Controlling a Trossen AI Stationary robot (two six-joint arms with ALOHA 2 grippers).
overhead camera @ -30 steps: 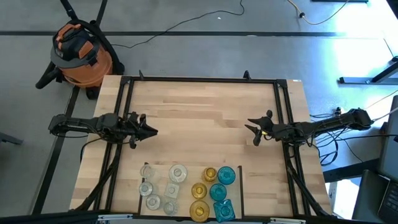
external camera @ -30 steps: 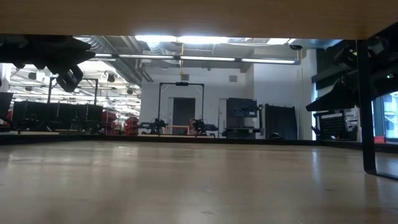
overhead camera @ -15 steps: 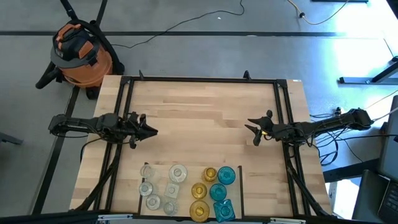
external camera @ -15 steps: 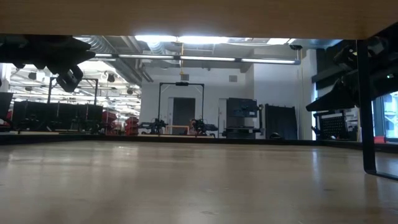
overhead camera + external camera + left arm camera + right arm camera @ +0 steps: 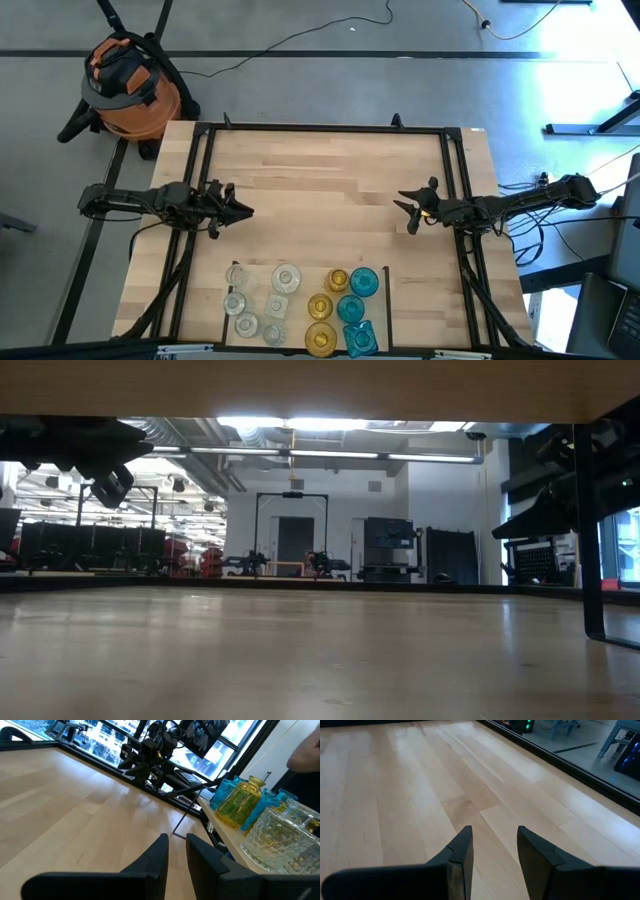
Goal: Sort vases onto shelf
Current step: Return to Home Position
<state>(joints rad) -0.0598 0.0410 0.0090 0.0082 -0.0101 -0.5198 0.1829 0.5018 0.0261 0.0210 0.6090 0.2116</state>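
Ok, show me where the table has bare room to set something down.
Bare: the middle of the table, between the left pincer and the right pincer, on to the frame rail opposite the shelf. The strip beside the teal vases toward the right arm. Crowded: the shelf, where clear vases, amber vases and teal ones stand packed.

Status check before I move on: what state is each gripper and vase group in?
Left gripper: open, holding nothing.
Right gripper: open, holding nothing.
Clear vases: upright on the shelf.
Amber vases: upright on the shelf.
Teal vases: upright on the shelf.
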